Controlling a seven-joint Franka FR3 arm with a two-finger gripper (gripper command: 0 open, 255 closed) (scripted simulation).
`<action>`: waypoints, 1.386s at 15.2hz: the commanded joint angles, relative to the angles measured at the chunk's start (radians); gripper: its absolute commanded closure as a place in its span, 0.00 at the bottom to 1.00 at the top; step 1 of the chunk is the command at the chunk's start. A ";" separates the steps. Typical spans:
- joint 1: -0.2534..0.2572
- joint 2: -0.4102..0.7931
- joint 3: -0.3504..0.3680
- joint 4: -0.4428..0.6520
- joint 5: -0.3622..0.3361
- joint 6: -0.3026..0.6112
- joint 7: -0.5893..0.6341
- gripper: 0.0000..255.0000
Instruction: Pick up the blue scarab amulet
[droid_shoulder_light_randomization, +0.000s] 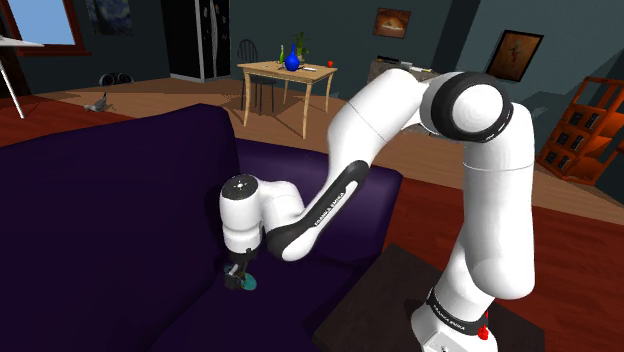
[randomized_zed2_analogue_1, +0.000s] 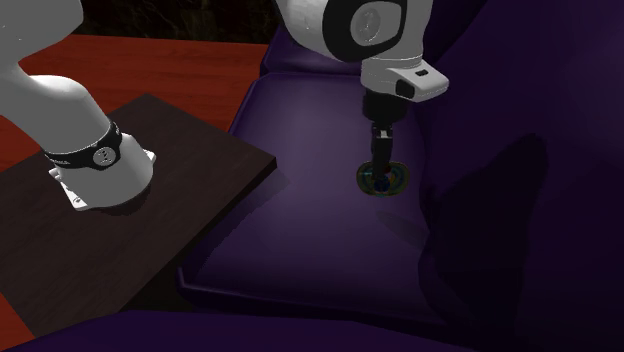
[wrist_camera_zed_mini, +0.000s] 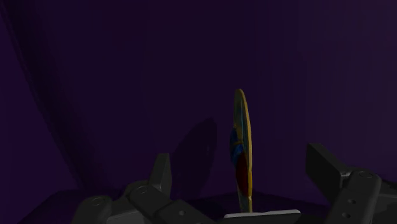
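Note:
The scarab amulet (randomized_zed2_analogue_1: 381, 181) is a flat round disc with a gold rim and a blue, red and green face. It stands on edge on the dark purple sofa seat (randomized_zed2_analogue_1: 300, 170). In the wrist view the amulet (wrist_camera_zed_mini: 242, 149) is edge-on, midway between my two fingers (wrist_camera_zed_mini: 160, 175), which stand well apart and do not touch it. My gripper (wrist_camera_zed_mini: 242, 173) is open and points straight down, with its tips around the disc. The shoulder view has the gripper (droid_shoulder_light_randomization: 237, 277) low over the seat and the amulet (droid_shoulder_light_randomization: 247, 284) at its tips.
The sofa's backrest (droid_shoulder_light_randomization: 110, 170) rises along the shoulder view's left. A dark side table (randomized_zed2_analogue_1: 150, 210) carries my base beside the seat. Far back stand a wooden table (droid_shoulder_light_randomization: 287, 72) with a blue vase, and a bookshelf (droid_shoulder_light_randomization: 590, 130).

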 joint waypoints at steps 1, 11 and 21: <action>0.010 0.025 -0.013 0.003 -0.026 0.017 0.022 0.00; 0.026 0.066 -0.034 0.010 -0.063 0.045 0.055 1.00; 0.004 0.008 -0.004 0.001 -0.011 0.006 0.009 1.00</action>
